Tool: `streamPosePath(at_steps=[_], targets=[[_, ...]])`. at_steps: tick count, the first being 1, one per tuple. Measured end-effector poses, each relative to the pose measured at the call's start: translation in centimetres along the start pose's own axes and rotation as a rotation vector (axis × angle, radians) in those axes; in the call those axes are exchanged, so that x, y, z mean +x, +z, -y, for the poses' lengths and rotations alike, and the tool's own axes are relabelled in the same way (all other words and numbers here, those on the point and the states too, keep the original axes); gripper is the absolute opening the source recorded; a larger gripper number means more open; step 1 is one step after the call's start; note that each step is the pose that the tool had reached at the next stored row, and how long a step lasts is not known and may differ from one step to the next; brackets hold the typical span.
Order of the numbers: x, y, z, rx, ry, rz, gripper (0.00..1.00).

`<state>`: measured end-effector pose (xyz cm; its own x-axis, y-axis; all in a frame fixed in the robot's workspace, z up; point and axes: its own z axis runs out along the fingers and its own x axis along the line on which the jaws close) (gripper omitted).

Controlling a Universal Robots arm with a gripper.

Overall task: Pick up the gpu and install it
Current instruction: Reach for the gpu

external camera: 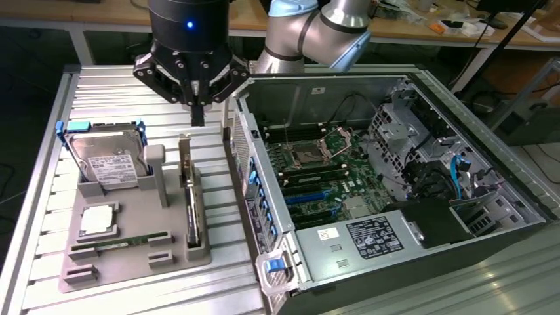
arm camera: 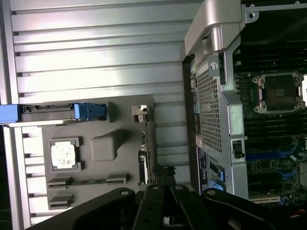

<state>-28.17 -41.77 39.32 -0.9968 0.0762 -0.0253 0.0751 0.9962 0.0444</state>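
The gpu [external camera: 194, 200] stands on edge in a slot of the grey holder tray [external camera: 131, 259], its silver end bracket [external camera: 185, 149] pointing up at the far end. My gripper [external camera: 198, 117] hangs above the tray, on the near side of the bracket, with its fingers shut together and nothing between them. In the wrist view the gpu [arm camera: 144, 155] is a thin dark strip seen edge-on, with the bracket [arm camera: 139, 111] at its end. There the gripper [arm camera: 163, 172] sits over the card's other end, apart from it.
The open computer case [external camera: 262, 197] lies at the exterior view's right with its motherboard [external camera: 328, 167] exposed. On the tray are a hard drive [external camera: 107, 157] in a blue caddy, a processor [external camera: 98, 220] and a memory stick [external camera: 118, 241]. The ribbed metal table [external camera: 105, 85] lies around them.
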Motion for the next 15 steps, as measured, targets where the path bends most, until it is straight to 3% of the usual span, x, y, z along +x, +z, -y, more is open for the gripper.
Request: streamPosePath(at_steps=[15], targets=[[1.2,-0.04,0.10,0.0000,0.000,0.0000,0.11]])
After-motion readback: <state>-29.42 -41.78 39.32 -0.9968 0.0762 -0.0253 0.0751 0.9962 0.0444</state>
